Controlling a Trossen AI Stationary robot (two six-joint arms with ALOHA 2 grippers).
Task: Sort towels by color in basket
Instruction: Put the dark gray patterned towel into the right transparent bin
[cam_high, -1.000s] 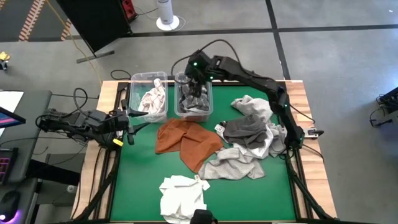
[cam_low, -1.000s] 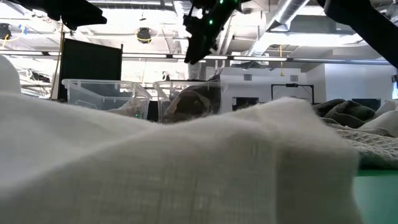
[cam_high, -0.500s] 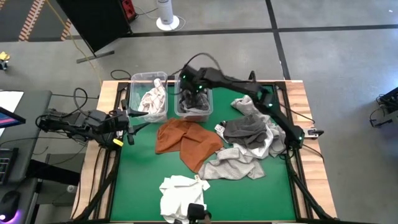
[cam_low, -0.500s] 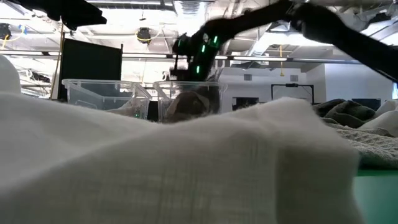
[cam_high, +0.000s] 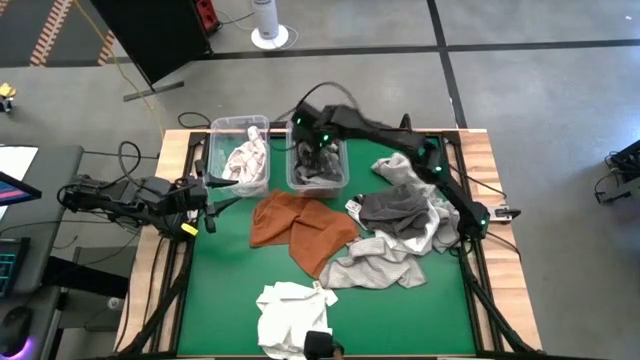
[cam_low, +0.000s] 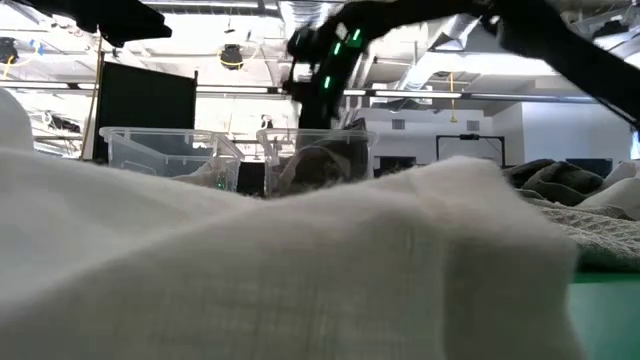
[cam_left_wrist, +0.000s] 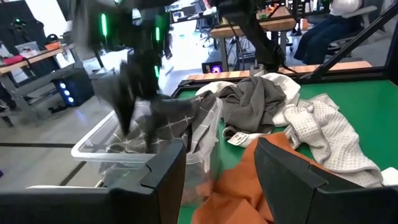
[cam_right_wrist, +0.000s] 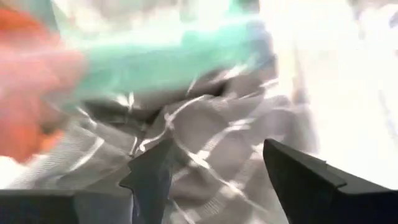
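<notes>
My right gripper (cam_high: 317, 148) reaches across from the table's right and hovers, open, over the right clear bin (cam_high: 343, 170) at the far edge. That bin holds the grey towel with white grid (cam_right_wrist: 205, 134), one fold lying over its rim (cam_left_wrist: 171, 121). The left clear bin (cam_high: 215, 150) holds a white, red-checked towel (cam_high: 243, 155). On the green mat lie a rust-orange towel (cam_high: 300, 225), a dark grey towel (cam_high: 395, 208), light grey towels (cam_high: 375, 265) and a white towel (cam_high: 293, 315). My left gripper (cam_high: 207, 205) waits open at the table's left edge. My right gripper (cam_right_wrist: 214, 149) points down into the right bin with its fingers spread just above the grey grid towel. The picture is smeared, and I cannot tell whether a fingertip (cam_right_wrist: 155, 168) touches the cloth.
A white cloth (cam_high: 405, 168) lies at the far right of the towel heap. The white towel (cam_low: 300, 260) fills the low view's foreground. Bare green mat (cam_high: 215, 285) shows at the near left and the near right (cam_high: 420, 315). Wooden borders (cam_high: 485, 160) frame the table.
My right gripper has come down from above the right bin into its opening, then risen a little. The right bin has slid slightly toward the table's right. My left arm has kept still.
</notes>
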